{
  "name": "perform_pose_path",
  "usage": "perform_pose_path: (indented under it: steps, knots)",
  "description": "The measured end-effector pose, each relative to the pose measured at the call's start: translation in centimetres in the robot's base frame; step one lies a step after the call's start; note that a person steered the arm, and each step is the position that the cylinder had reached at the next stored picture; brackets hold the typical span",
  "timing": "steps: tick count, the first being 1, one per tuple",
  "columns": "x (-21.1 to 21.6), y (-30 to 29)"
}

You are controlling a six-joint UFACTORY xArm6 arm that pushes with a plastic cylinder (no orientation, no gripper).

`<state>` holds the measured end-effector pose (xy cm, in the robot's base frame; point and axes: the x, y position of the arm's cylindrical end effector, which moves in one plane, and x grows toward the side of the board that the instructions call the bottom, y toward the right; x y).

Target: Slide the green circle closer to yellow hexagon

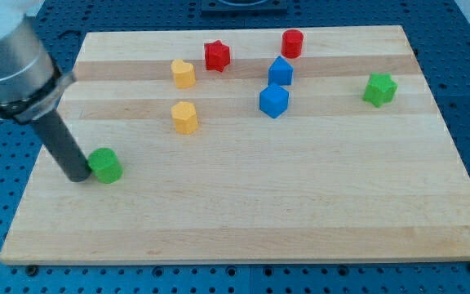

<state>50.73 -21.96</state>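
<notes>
The green circle (pixel 105 166) lies on the wooden board (pixel 251 212) at the view's left. My tip (pixel 79 175) rests right against its left side. The yellow hexagon (pixel 185 118) lies up and to the right of the green circle, well apart from it. The rod slants up to the view's top left corner.
A yellow heart (pixel 184 73), a red star (pixel 217 55) and a red cylinder (pixel 292 42) lie near the view's top. Two blue blocks (pixel 280 71) (pixel 273 100) lie right of the hexagon. A green star (pixel 379 89) lies at the right.
</notes>
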Motion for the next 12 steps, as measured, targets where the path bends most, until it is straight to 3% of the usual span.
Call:
perform_pose_path:
  steps: [8,9,12]
  knots:
    - [-0.2,7.0]
    - [-3.5,7.3]
    - [-3.6,8.2]
